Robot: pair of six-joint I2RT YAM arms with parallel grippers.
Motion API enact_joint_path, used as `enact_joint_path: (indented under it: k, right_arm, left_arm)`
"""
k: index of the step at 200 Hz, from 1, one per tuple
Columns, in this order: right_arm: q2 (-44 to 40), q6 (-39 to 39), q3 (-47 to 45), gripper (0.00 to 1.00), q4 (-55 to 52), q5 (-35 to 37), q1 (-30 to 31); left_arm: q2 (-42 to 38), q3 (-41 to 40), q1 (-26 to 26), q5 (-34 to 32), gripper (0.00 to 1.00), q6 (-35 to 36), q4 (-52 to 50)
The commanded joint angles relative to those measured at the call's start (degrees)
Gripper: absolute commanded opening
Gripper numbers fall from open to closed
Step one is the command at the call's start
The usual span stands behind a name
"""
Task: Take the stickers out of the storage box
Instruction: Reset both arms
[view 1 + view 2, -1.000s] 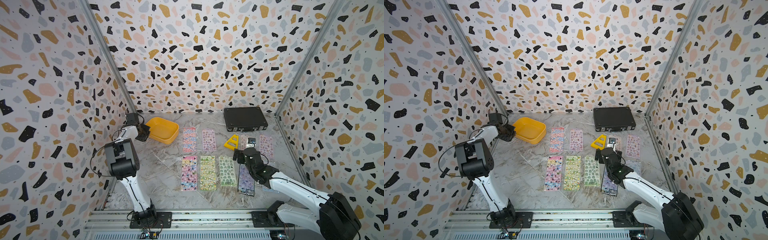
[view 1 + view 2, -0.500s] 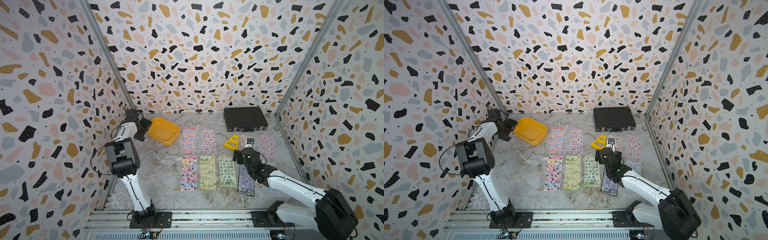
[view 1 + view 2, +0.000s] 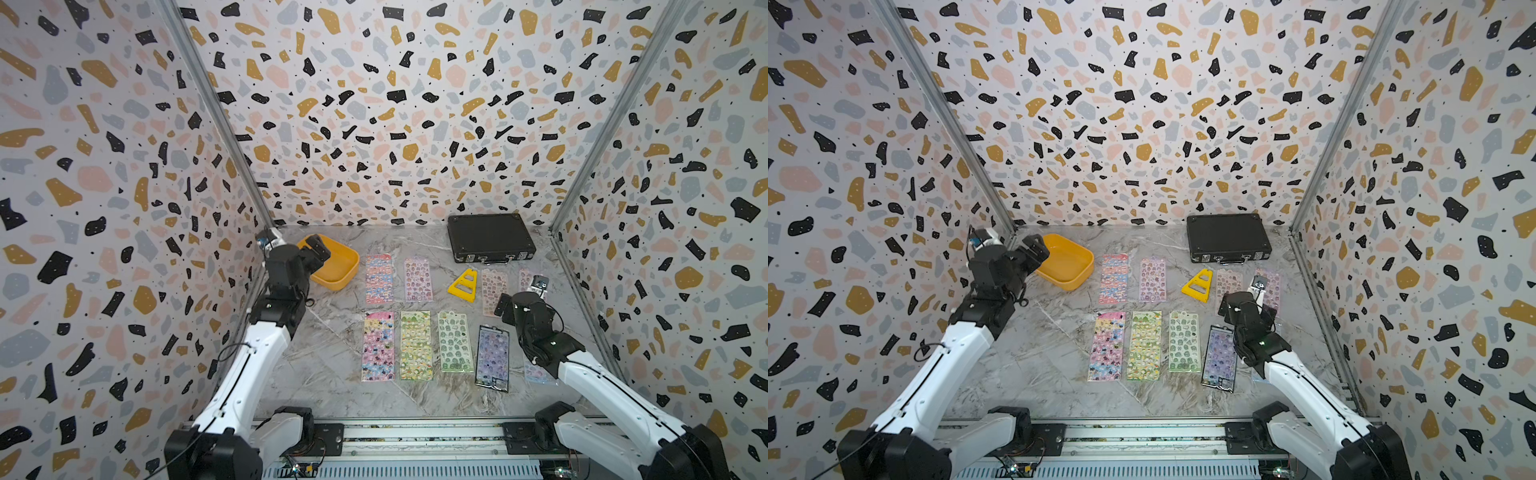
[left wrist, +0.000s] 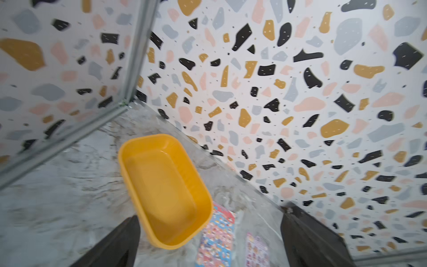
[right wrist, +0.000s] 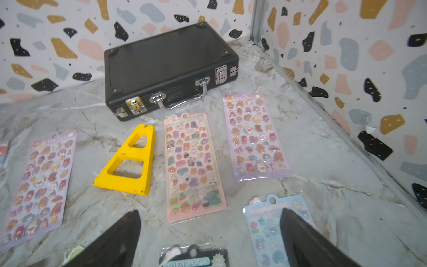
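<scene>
The grey marble-patterned surface (image 3: 332,386) carries everything, with the closed black ribbed briefcase with chrome latches (image 3: 490,237) against the back wall. The shallow yellow-orange plastic storage box (image 3: 338,268) sits in the far left corner, and the left wrist view shows its inside bare. A second ago the left claw (image 4: 211,211) was pinched on the box's rim. Now its fingers stand wide apart above the box's near end and touch nothing, so the box has been let go and left where it was. The right claw (image 5: 210,211) is likewise spread and empty, hovering low over the right-hand sheets. The flat sheets of cartoon stickers in glossy clear sleeves (image 3: 415,345) lie in two rows beside the box. Nine can be made out, one half hidden under the right arm, and none is in the box. By my judgement the emptying is finished and both arms need only draw back. A small yellow triangular plastic piece (image 3: 463,286) lies among the back row. On the dark-headed sheet nearest the right wrist camera the words "BONBON DROP" (image 5: 184,262) are legible; other print is too small to read.
</scene>
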Motion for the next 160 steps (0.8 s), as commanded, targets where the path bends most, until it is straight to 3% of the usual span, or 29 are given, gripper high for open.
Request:
enact_joint_path:
  k: [1,25,41,63,81,112,135,160]
  right_arm:
    - [-2.58,-1.15,-2.39,0.99,0.48,0.77,-3.34]
    - [-3.24,-5.33,-4.86,0.99,6.04,6.28,-5.7]
    - [-3.43,-12.92,-7.75,0.99,12.2,12.93,-6.22]
    - [-4.35,-27.06,-18.95,0.99,35.39,12.7,-6.23]
    - [-3.6,-32.34,-25.28,0.99,47.71,9.81,-6.65]
    - [-0.22,-34.03,-24.55,0.99,45.92,1.99,-6.83]
    - [5.8,-34.97,-25.32,0.99,52.54,1.4,-6.92]
    - [7.25,-34.75,-22.99,0.99,48.75,-1.47,-7.57]
  left_arm:
    - [-6.41,-12.04,0.25,-8.26,0.99,9.22,10.06]
    - [-10.37,-25.07,0.27,-17.94,0.99,11.6,20.18]
    - [-7.24,-26.96,0.27,-23.69,0.99,10.37,20.05]
    - [0.93,-24.63,0.27,-23.93,0.99,14.33,18.24]
    - [3.44,-22.6,0.31,-18.49,0.99,17.33,17.03]
    - [4.0,-22.35,0.34,-16.18,0.99,18.69,17.51]
    - [4.7,-22.54,0.37,-16.87,0.99,18.88,14.91]
    - [8.04,-23.71,0.14,-15.62,0.99,18.93,16.65]
